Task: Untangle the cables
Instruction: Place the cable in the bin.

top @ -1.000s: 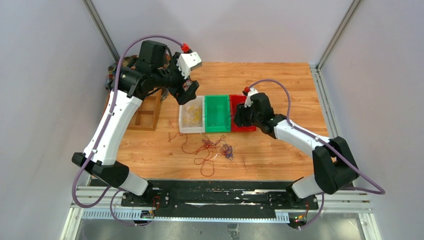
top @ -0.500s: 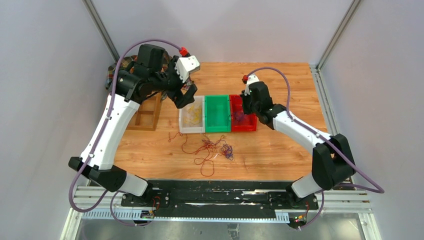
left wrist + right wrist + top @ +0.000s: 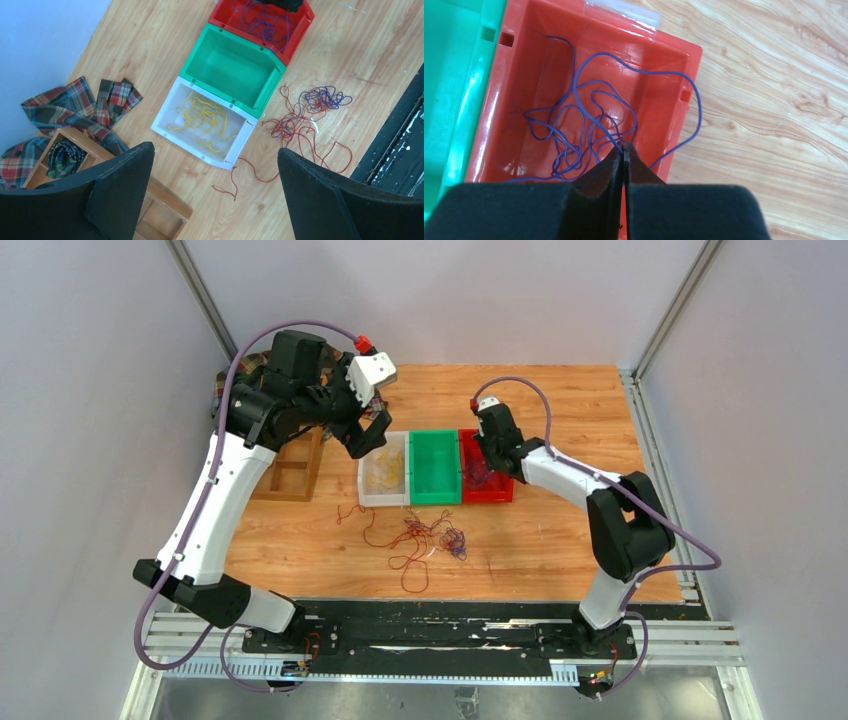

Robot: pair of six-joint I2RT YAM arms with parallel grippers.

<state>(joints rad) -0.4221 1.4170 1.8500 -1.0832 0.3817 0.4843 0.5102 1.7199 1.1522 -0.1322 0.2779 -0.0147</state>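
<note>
A loose tangle of dark red and purple cables [image 3: 430,537] [image 3: 300,120] lies on the wooden table in front of three bins. Yellow cables [image 3: 205,117] rest in the white bin [image 3: 362,480], and purple cables [image 3: 579,125] fill the red bin [image 3: 494,100] [image 3: 500,496]; one strand hangs over its side. My right gripper [image 3: 624,147] [image 3: 488,462] hovers over the red bin, shut, with a purple strand running into its tips. My left gripper [image 3: 215,200] [image 3: 368,435] hangs high above the white bin's far left corner, wide open and holding nothing.
The green bin [image 3: 434,498] [image 3: 192,52] stands between the white and red ones. A wooden tray [image 3: 290,470] holding a black coil [image 3: 62,152] sits at the left, beside a plaid cloth [image 3: 75,105]. A black rail [image 3: 430,620] runs along the near edge.
My right gripper has snapped shut and swung from the red bin's near side toward its far end. The left gripper drifted slightly left, still open. The tangle has not moved.
</note>
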